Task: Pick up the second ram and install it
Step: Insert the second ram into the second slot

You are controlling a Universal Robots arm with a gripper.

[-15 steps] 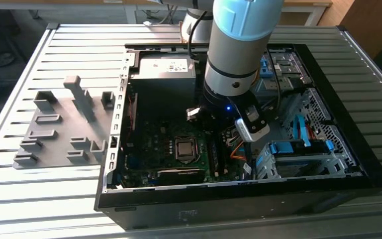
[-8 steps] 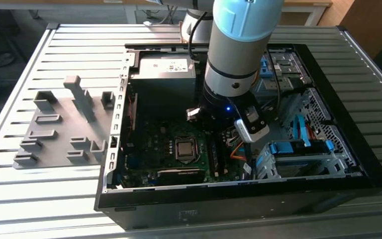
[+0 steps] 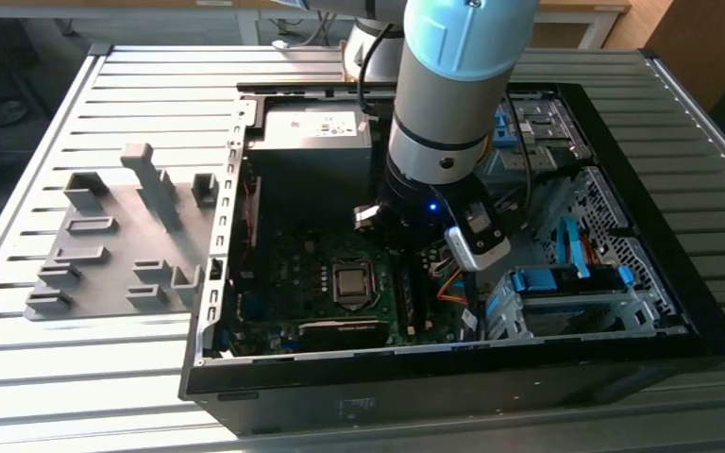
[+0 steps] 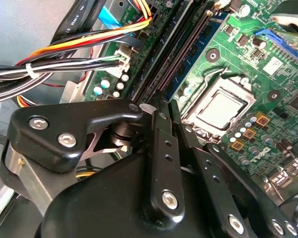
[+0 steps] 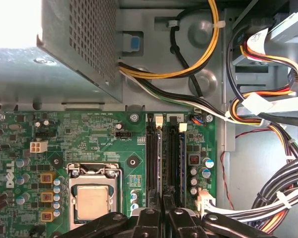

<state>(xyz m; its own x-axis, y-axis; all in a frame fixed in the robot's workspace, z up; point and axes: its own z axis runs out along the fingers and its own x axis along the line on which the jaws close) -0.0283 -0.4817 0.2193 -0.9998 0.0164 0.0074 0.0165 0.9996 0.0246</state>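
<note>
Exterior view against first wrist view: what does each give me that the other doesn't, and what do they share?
The exterior view adds the arm, the grey slotted holder on the table at that view's left, and the blue drive-bay clips. The first wrist view adds the black memory slots close up, the gripper at one end of them, and the cable bundle. Both show the motherboard and the processor socket.

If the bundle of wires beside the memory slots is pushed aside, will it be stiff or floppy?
Probably floppy: the wires curve loosely in the second wrist view. A white tie binds them, so they would likely move together. Some end in a white plug on the board, so they may spring back.
</note>
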